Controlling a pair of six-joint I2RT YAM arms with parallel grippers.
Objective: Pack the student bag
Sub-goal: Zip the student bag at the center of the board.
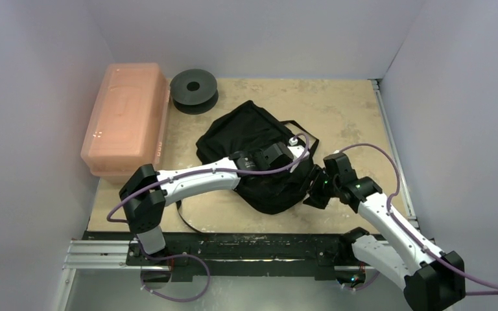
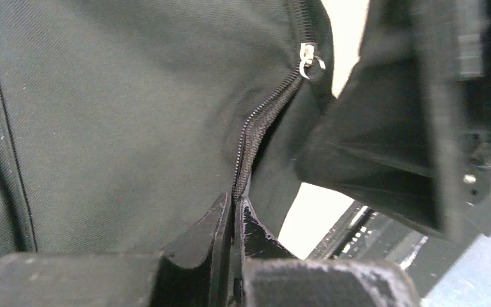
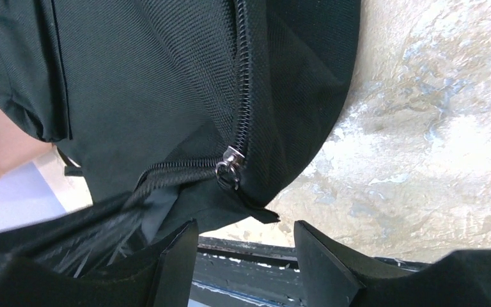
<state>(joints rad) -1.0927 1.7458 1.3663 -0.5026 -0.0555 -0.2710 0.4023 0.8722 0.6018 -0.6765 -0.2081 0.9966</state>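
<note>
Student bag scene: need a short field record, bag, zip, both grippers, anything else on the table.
bag: soft black fabric backpack, lying mid-table, one strap looping toward the near edge
zip: metal slider near the bag's corner; teeth look parted beside it
left gripper: shut, pinching the backpack's zipper edge
right gripper: open, just short of the bag corner, holding nothing
other: pink translucent plastic box at far left; black round spool behind the bag
</note>
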